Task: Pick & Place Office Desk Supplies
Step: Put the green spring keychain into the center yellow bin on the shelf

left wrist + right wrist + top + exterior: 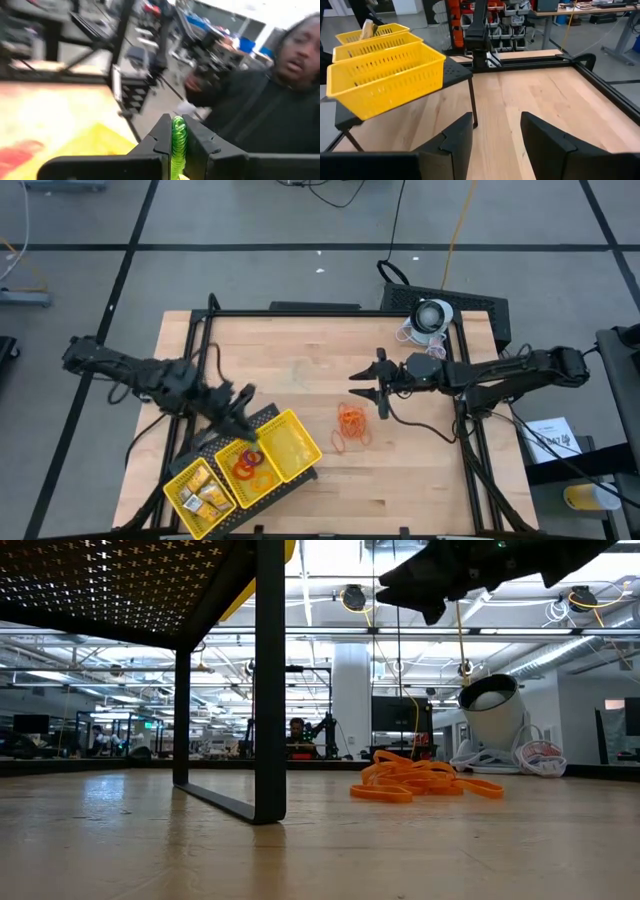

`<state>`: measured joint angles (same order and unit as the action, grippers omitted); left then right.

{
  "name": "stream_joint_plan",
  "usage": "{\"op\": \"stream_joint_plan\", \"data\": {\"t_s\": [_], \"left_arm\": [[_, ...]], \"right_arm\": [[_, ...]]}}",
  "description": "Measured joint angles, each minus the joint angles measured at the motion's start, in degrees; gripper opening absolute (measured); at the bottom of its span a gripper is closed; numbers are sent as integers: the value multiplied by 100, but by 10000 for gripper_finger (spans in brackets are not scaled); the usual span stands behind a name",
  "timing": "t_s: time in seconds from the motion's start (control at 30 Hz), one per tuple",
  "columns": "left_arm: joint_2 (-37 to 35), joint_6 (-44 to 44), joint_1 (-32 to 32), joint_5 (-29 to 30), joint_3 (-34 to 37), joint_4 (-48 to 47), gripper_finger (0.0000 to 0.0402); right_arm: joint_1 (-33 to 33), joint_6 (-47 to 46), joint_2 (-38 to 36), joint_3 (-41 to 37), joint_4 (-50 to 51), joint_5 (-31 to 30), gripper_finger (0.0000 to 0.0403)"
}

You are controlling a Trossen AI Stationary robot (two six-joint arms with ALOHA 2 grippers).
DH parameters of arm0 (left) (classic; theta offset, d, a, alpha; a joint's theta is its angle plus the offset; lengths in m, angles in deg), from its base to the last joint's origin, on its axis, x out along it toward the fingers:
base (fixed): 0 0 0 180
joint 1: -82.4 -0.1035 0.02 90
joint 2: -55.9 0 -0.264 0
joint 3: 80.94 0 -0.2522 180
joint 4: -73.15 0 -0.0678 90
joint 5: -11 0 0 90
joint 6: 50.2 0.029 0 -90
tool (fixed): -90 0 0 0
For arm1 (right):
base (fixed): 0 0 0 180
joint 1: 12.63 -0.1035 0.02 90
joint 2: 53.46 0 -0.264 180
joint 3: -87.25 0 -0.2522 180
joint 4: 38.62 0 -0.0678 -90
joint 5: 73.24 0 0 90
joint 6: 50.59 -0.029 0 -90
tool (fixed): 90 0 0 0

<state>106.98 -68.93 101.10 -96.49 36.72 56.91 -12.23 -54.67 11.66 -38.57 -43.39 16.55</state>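
No legible writing on tray (290, 442)

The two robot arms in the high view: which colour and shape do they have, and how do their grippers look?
Both arms are dark, slim and jointed. The left gripper and the right gripper each have two black, blocky, angular fingers.

— The table (300, 350)?
— Pale wood planks, smooth, slight sheen. Tray (385, 70): glossy yellow perforated plastic on a matt black stand (457, 70).
— The bands (425, 780)?
— Orange rubber, matt.
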Motion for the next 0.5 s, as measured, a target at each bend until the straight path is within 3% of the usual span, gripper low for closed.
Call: {"op": "stream_joint_plan", "data": {"t_s": [0.3,0.5], "left_arm": [[-16,-318,1429,1032,0,-669,28],[366,-390,1795,1390,4,-630,93]], "right_arm": [[0,-129,-189,-385,-302,0,153],[0,-127,-189,-408,-422,0,154]]}}
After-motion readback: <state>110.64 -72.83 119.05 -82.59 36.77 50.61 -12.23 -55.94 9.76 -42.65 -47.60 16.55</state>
